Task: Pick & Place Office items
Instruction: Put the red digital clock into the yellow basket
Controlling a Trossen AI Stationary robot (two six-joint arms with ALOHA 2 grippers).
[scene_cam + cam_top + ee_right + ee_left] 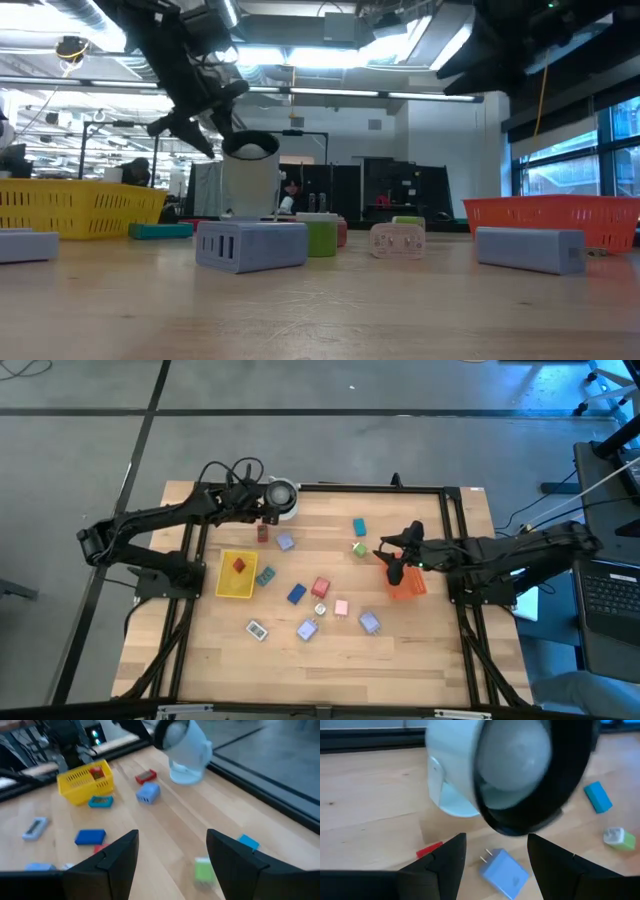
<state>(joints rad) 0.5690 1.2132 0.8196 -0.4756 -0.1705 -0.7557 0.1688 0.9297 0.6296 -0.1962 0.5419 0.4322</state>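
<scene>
**benchrat:** Looks like the left gripper (268, 512) is next up for a pick? It hangs at the table's far edge, jaws spread and empty, right by the white cylinder (283, 495). The red piece (263, 533) and the lavender plug (286, 542) lie just in front of it.

**tabletop_tim:** Yeah, I'd go for the plug. The wrist view has it between the fingers (445, 860) already, but lower. Drop straight down, keep clear of the cylinder, and close on the flat sides, not the prongs.

**benchrat:** And the right gripper (385, 553)?

**tabletop_tim:** Also spread, holding nothing, hovering by the orange tray (408, 586). The green piece (359, 547) is its closest pick. One red item already lies in the yellow tray (238, 592); the rest are loose mid-table.
</scene>
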